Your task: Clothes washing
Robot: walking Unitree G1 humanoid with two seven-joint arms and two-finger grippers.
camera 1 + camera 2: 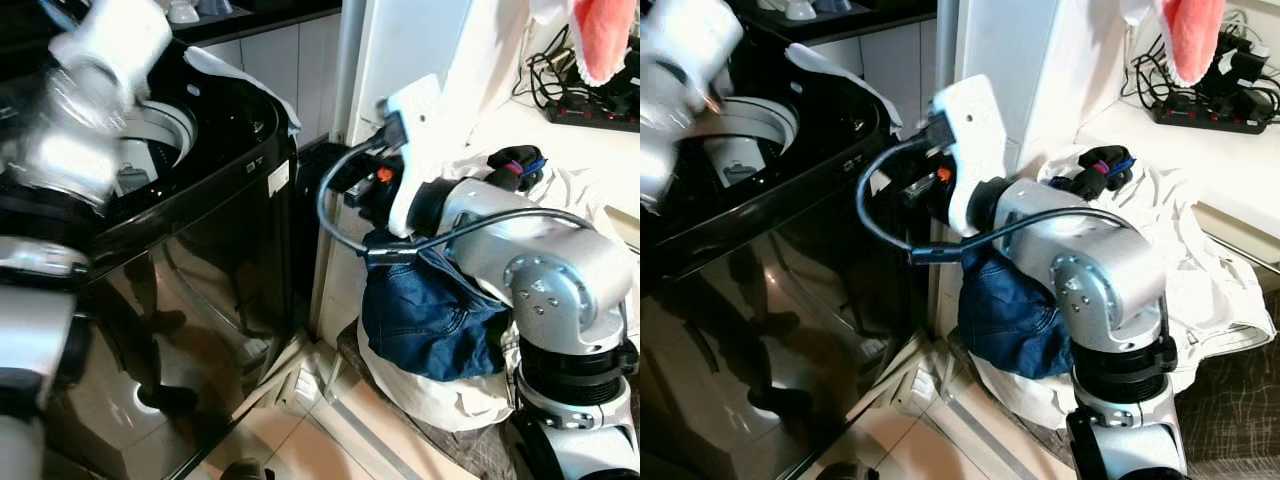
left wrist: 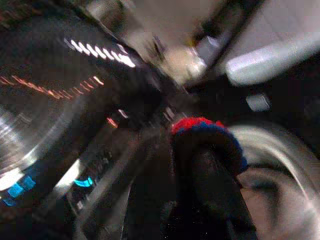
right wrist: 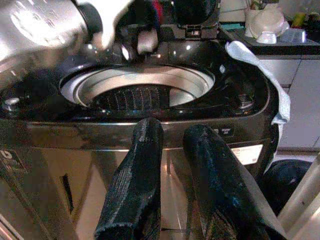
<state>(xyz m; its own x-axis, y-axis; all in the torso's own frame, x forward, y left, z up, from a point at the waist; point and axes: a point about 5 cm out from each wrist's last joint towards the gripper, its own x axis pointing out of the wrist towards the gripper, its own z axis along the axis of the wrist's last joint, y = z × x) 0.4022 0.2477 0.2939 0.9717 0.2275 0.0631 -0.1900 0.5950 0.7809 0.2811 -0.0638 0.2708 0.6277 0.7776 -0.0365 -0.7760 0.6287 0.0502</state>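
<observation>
One glossy black top-loading washing machine (image 1: 200, 230) stands with its round steel drum (image 3: 145, 87) uncovered. The blurred silver left arm (image 1: 90, 110) reaches over that opening, and in the left wrist view the left gripper (image 2: 200, 175) hangs above the drum's rim with a dark cloth trimmed in red and blue (image 2: 207, 137) bunched over its fingers; the blur hides whether the fingers are clenched on it. A white cloth (image 1: 245, 85) drapes over the machine's far corner. Just beside the machine's near side, the right gripper (image 3: 172, 150) hovers in front of the glossy front panel, its two black fingers (image 3: 135, 185) parted and grasping nothing. Further from the machine, past the right arm (image 1: 530, 260), a dark blue denim garment (image 1: 430, 315) lies on a crumpled white sheet (image 1: 440, 395) on a dark raised surface, with a small black item with red and blue trim (image 1: 518, 162) resting higher on the pile. Well beyond the machine, a pink towel (image 1: 603, 35) hangs above a black power strip (image 1: 590, 112) on a white ledge.
</observation>
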